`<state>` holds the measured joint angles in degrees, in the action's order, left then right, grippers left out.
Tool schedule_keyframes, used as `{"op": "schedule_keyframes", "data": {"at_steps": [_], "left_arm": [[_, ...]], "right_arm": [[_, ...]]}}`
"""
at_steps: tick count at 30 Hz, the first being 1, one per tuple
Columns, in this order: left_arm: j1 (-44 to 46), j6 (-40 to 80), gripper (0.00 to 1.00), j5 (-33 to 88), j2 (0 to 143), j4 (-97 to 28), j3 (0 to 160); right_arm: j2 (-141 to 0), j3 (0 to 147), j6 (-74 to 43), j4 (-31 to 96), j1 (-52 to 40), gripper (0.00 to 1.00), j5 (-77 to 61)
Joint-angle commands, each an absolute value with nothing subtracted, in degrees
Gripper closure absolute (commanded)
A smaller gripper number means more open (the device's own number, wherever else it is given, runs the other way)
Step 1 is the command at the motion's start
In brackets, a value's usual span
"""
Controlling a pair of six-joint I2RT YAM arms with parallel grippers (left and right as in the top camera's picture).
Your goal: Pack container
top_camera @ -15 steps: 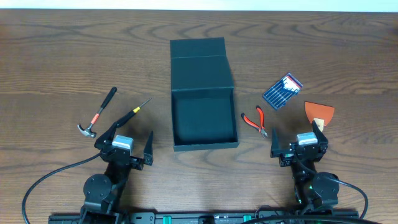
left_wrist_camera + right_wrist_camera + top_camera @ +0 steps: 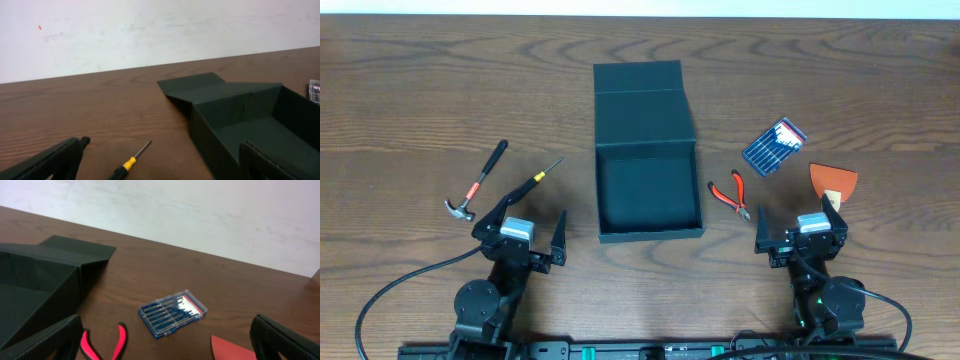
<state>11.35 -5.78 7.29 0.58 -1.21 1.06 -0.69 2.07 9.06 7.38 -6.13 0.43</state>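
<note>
The container (image 2: 648,192) sat open and empty, ahead of and between the left gripper (image 2: 527,228) and right gripper (image 2: 798,222), both spread wide and holding nothing. The pliers (image 2: 730,195), just ahead of the right gripper, lay near the container wall, so a reaching finger might shove it. The thin screwdriver (image 2: 535,180), ahead of the left gripper, could roll from a pinch. The hammer (image 2: 478,185), bit case (image 2: 775,147) and scraper (image 2: 832,180) lay farther out, with nothing blocking them.
</note>
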Motion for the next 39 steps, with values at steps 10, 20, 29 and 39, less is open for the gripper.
{"op": "schedule_keyframes", "data": {"at_steps": [10, 20, 29, 39], "left_arm": [[11.4, -5.1, 0.01, 7.9, 0.2, -3.4, 0.3], [11.4, -5.1, 0.01, 7.9, 0.2, -3.4, 0.3], [11.4, -5.1, 0.01, 7.9, 0.2, -3.4, 0.3], [11.4, -5.1, 0.01, 8.0, 0.2, -3.4, 0.3]], "right_arm": [[-0.3, 1.7, 8.2, 7.2, -5.8, 0.01, 0.6], [-0.3, 1.7, 8.2, 7.2, -5.8, 0.01, 0.6], [-0.3, 1.7, 8.2, 7.2, -5.8, 0.01, 0.6], [-0.4, 1.7, 4.0, 7.1, -5.8, 0.01, -0.8]]}}
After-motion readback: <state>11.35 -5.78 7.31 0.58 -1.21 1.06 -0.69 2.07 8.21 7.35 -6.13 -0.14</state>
